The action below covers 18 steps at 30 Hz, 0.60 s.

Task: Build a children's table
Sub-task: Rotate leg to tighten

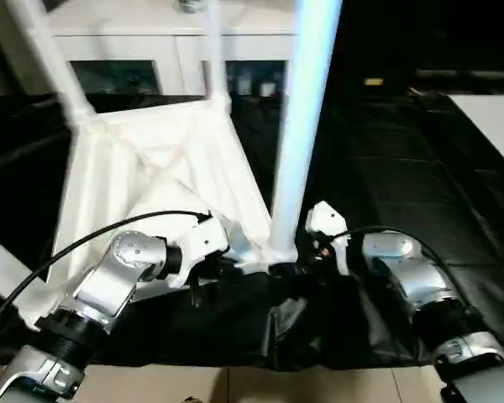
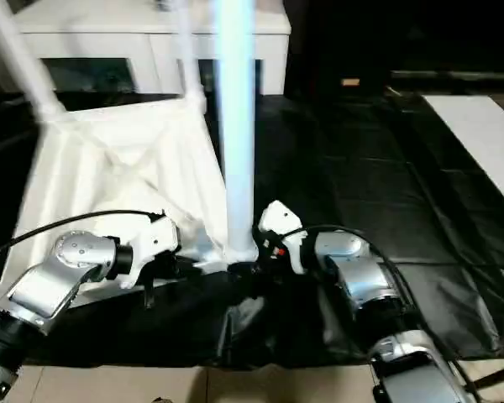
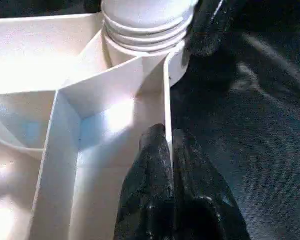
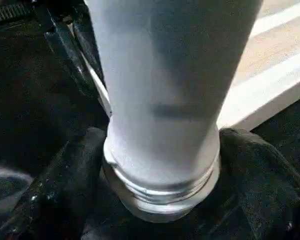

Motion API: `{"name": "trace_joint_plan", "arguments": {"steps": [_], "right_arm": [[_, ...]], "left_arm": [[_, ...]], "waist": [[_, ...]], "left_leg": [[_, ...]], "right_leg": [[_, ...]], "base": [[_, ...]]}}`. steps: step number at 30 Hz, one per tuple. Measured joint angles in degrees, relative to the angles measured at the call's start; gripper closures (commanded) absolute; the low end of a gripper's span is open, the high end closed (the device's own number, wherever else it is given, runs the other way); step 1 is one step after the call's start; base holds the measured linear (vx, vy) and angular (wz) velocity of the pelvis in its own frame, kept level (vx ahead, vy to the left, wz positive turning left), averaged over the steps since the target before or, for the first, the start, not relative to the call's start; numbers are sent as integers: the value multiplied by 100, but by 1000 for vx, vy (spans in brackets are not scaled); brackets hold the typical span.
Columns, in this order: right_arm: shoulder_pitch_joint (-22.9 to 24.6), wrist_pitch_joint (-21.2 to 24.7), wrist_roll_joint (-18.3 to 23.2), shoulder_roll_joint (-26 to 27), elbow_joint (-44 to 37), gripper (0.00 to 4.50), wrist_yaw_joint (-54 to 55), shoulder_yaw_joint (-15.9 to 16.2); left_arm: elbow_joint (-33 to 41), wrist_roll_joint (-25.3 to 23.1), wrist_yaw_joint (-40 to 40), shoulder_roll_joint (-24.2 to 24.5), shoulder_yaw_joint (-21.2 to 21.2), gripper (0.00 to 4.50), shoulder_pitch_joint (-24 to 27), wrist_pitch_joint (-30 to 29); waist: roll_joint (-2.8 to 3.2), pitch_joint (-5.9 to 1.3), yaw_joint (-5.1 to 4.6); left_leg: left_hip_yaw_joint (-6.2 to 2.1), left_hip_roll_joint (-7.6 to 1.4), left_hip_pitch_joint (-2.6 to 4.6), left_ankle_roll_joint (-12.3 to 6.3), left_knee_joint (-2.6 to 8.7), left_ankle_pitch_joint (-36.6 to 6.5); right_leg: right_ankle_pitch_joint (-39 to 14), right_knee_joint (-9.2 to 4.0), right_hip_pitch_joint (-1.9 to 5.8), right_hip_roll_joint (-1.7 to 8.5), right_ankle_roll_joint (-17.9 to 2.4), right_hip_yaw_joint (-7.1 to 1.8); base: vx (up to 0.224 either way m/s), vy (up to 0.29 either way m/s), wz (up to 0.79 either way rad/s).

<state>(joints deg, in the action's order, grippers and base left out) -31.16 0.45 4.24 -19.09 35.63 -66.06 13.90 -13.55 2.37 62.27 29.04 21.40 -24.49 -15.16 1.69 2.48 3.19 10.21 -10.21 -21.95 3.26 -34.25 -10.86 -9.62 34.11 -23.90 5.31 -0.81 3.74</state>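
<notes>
The table top (image 1: 155, 180) lies upside down on the black floor covering (image 1: 420, 193), filling the left and centre of the left eye view with its ribbed, X-braced underside facing up. From its nearest corner socket (image 1: 279, 252), in the lower centre of the frame, a long white leg (image 1: 307, 109) rises straight up past the top edge. Two more legs stand in the far corners, one leaning out at the upper left (image 1: 46, 54), the other thin and blurred at upper centre (image 1: 212, 50).

The left gripper (image 3: 169, 150) is pinched tight on a thin upright rib (image 3: 166, 95) at the edge of the table top, its two black fingers (image 3: 152, 165) pressed on either side of the wall, just beside the ridged base of the leg. In the left eye view it sits at lower centre-left, at the near edge of the top.

The right gripper (image 4: 160, 165) is spread wide around the base of the upright leg, one black finger (image 4: 65, 185) on each side of the ridged collar, close against it.

A white cabinet (image 1: 168, 50) with glass doors stands behind the table along the upper edge. A pale panel (image 1: 496, 126) lies at the right edge, and light flooring (image 1: 260, 386) runs along the bottom.
</notes>
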Motion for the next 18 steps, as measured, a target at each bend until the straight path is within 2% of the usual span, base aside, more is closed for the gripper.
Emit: {"name": "trace_joint_plan", "arguments": {"steps": [5,6,8,10,18], "right_arm": [[-1,10,51,-33,-3,70,-292,-1],[-1,21,70,-31,-3,95,-308,-1],[-2,65,134,-23,-6,103,-329,-17],[-2,84,208,8,-14,138,-400,-14],[-2,150,247,12,-15,175,-554,-27]], "left_arm": [[32,21,154,96,23,450,19,1],[32,20,169,102,22,450,19,1],[32,20,195,106,21,450,20,1],[40,19,197,102,22,450,20,1],[98,18,268,130,26,450,49,-15]], "waist": [[0,0,12],[0,0,17],[0,0,15],[0,0,15],[-1,0,29]], "left_leg": [[-1,-12,4,3,0,1],[-1,-13,4,3,-1,2],[-1,-13,4,3,-4,2],[-1,-13,2,3,-10,2],[-1,-14,-2,2,-21,3]], "right_leg": [[1,17,1,-4,0,7],[1,20,1,-4,0,8],[0,23,1,-4,0,7],[0,24,1,-4,0,8],[0,26,2,-3,0,7]], "base": [[0,0,0],[0,0,0],[0,0,0],[0,0,0],[0,0,0]]}}
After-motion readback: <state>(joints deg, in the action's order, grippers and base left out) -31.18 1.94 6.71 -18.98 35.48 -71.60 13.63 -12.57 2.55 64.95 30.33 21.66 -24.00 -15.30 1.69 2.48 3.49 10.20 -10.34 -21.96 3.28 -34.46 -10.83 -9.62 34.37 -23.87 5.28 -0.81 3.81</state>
